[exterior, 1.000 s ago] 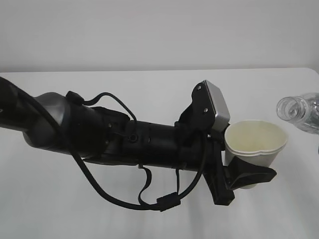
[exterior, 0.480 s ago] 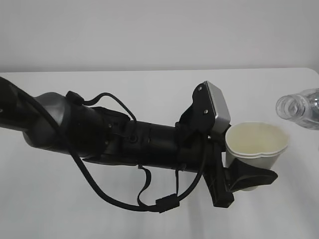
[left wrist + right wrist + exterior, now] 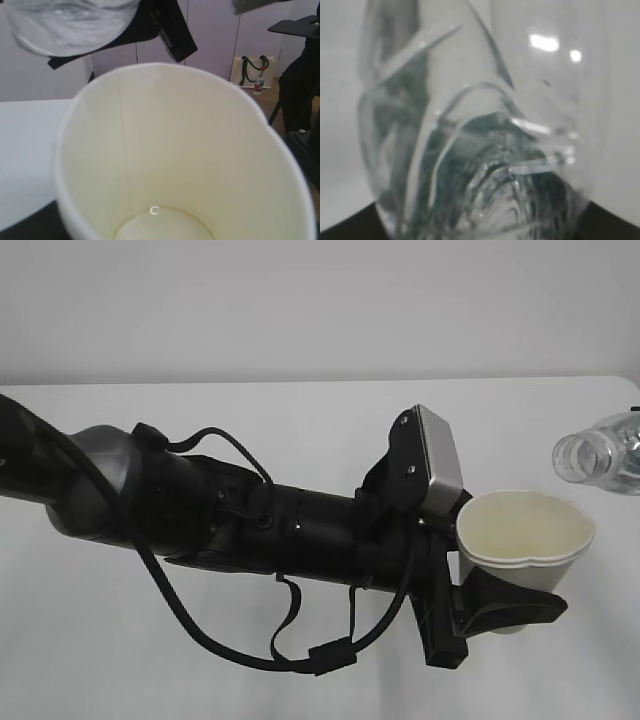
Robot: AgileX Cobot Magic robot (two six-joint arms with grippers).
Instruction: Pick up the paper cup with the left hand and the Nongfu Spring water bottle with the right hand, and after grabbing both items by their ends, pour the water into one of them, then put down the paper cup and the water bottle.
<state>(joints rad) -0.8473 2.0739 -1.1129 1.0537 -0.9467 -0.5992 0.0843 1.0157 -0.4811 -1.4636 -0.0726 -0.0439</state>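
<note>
My black left gripper [image 3: 497, 608] clamps the small white paper cup [image 3: 524, 536] upright above the white table [image 3: 300, 410]; my right gripper, unseen, holds the clear ribbed bottle [image 3: 600, 454] tilted just beside it.

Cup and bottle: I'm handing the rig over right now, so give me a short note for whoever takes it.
Left gripper: shut on the cup, held upright off the table; its rim looks squeezed out of round.
Right gripper: not visible in the exterior view; its wrist camera is filled by the bottle, so it appears to hold it.
Bottle mouth is capless, tilted toward the cup, up and to the cup's right, not yet over it.
Done: both items picked up.
Cup inside looks dry; no water seen in it.
Left: bring the mouth over the cup, pour, set both down.
</note>
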